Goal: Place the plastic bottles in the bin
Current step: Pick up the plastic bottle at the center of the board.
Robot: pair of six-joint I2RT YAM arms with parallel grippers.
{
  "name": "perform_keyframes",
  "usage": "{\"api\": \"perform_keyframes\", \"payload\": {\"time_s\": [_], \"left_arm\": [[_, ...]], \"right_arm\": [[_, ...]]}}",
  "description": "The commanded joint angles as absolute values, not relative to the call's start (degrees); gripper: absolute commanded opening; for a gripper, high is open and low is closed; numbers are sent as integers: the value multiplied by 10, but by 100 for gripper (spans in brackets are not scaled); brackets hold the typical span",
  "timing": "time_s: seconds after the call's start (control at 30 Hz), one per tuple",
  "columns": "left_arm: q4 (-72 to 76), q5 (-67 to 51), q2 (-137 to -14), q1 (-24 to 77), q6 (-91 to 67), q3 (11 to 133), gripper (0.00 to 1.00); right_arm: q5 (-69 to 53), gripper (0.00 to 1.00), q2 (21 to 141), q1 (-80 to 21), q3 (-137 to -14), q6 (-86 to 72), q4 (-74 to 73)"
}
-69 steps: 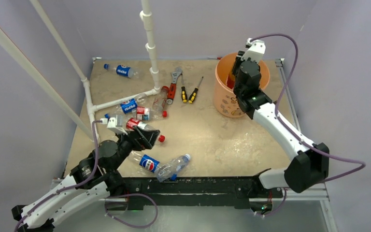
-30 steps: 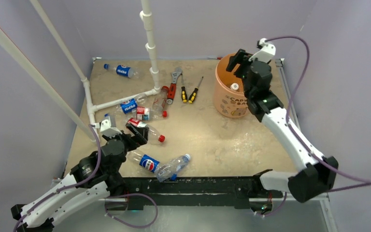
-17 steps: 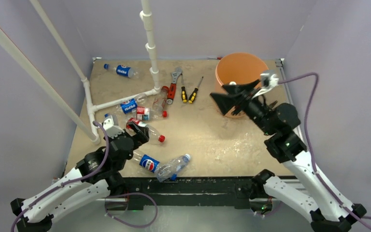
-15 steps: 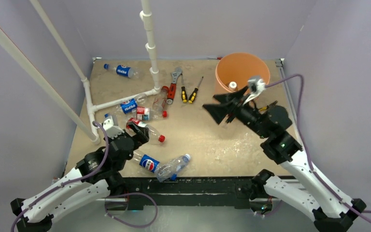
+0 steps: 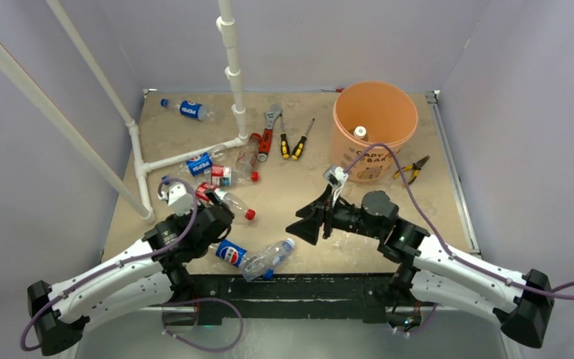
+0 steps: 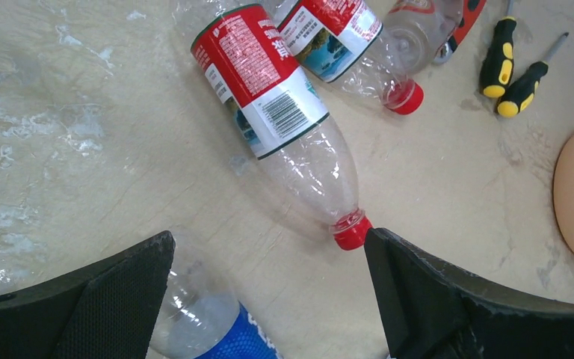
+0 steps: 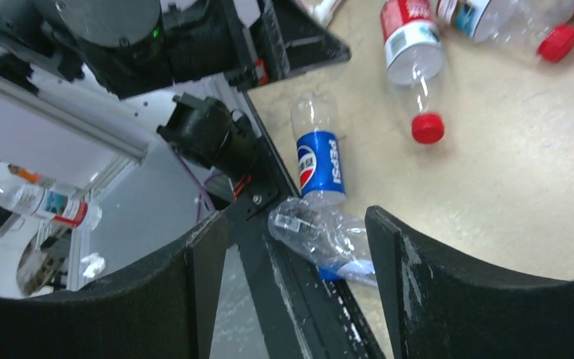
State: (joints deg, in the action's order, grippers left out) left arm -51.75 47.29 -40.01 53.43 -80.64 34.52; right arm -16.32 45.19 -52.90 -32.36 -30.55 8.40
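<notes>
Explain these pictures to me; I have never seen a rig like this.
Two white robot arms are bolted at the near edge of a table: the left arm and the right arm. The overhead picture comes from a fixed camera above them. The other two come from a camera on each wrist, with that arm's black jaws at the picture's edges. Both pairs of jaws are open and hold nothing. Lying on the surface are a clear red-labelled bottle with a red cap, a clear bottle with a blue Pepsi label, more bottles, and a red-handled wrench. A round orange plastic bucket stands there too.
</notes>
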Motion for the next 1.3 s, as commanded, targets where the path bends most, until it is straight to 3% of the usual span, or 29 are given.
{"api": "perform_keyframes", "payload": {"time_s": [0.0,0.13,0.43,0.67,0.87,1.27], "left_arm": [[-497,519,-460,529,-844,397,98],[-487,496,-516,465,-850,432,99],[-389,313,-652,265,-781,448,99],[-326,258,-720,195,-775,436,98],[-298,235,-757,165,-776,418,91],[-253,210,-761,158,-774,363,65]], "right_arm": [[-126,70,474,-556,-322,-320,149],[-115,70,471,-571,-320,-322,154],[-98,70,427,-580,-308,-330,141],[-97,70,404,-582,-302,-336,128],[-94,70,393,-584,-292,-343,129],[-106,70,410,-589,-305,-339,134]]}}
